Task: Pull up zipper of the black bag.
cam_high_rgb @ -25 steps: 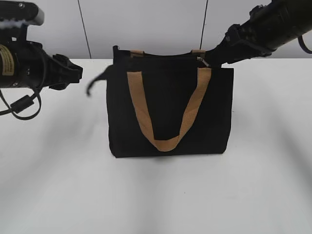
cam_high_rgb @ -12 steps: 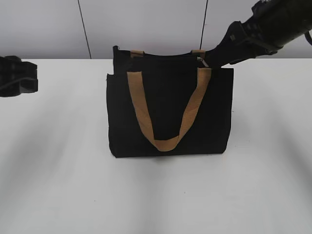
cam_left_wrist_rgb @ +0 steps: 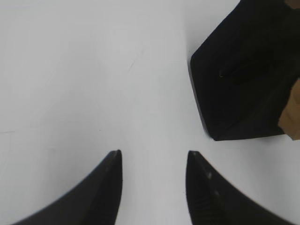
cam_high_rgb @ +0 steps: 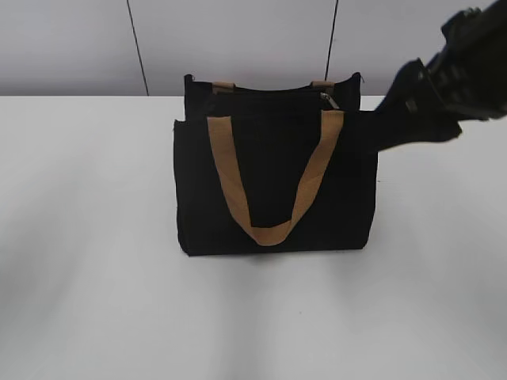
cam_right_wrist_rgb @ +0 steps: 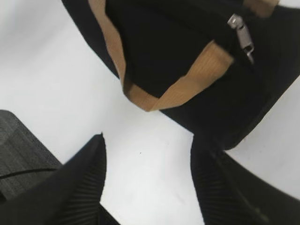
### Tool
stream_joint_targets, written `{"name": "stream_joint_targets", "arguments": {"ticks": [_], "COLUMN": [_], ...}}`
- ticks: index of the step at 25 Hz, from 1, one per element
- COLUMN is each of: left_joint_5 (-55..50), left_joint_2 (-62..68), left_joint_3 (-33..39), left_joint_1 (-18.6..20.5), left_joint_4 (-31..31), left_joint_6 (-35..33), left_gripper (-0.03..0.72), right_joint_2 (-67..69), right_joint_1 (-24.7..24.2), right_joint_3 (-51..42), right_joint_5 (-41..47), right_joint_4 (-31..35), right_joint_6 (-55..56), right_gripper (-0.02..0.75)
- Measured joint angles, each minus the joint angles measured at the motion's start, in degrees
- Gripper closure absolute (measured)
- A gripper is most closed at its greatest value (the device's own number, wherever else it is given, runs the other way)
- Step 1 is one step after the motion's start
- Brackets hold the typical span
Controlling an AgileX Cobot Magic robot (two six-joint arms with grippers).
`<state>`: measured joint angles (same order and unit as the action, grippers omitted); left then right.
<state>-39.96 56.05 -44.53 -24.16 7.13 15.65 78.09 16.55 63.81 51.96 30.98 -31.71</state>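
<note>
The black bag [cam_high_rgb: 273, 178] stands upright in the middle of the white table, its tan handle [cam_high_rgb: 269, 231] hanging down the front. The zipper runs along its top edge, with the silver pull tab [cam_high_rgb: 329, 100] near the right end. My right gripper [cam_high_rgb: 402, 111] is blurred, just right of the bag's upper right corner. In the right wrist view it [cam_right_wrist_rgb: 150, 140] is open and empty over the table, with the bag [cam_right_wrist_rgb: 187, 28] and pull tab [cam_right_wrist_rgb: 242, 36] ahead. My left gripper [cam_left_wrist_rgb: 154, 157] is open and empty, the bag's corner [cam_left_wrist_rgb: 243, 79] ahead on the right; it is outside the exterior view.
The white table [cam_high_rgb: 95, 261] extends around the bag, with a grey wall [cam_high_rgb: 238, 39] behind. A dark grey surface [cam_right_wrist_rgb: 18, 161] shows at the lower left of the right wrist view.
The left arm has withdrawn leftward out of the exterior view. The right arm has moved away from the bag's top right corner, to the right and higher.
</note>
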Motion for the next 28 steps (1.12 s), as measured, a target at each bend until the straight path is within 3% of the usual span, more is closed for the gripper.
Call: {"name": "stream_joint_targets", "arguments": {"ticks": [7,13,22,28], "left_joint_5": [-6.18,-10.95,-18.24,-21.62], "left_joint_2": [-9.52,-19.06,-37.07,-43.15], "left_joint_3": [0.07,3.43,9.19,9.19], "left_joint_1": [0.00,0.00,0.00,0.00], "left_joint_4": [-0.07,-0.12,-3.47,-3.77], "left_joint_6": [-1.58,-1.76,-5.78,-6.97], "left_gripper": [0.351,0.351,0.351,0.351], "right_joint_2": [-14.75,-30.57,-53.91,-68.03], "right_joint_1": [1.82,1.82,1.82,1.82], "right_joint_3": [-15.17,-22.51,-28.96,-33.09], "right_joint_5": [-4.45,-4.25,7.44,12.54], "right_joint_4": [-1.20,-7.51,-21.98,-24.94], "right_joint_6": [2.82,10.20,25.40,28.92], "right_gripper": [0.293,0.293,0.293,0.293]}}
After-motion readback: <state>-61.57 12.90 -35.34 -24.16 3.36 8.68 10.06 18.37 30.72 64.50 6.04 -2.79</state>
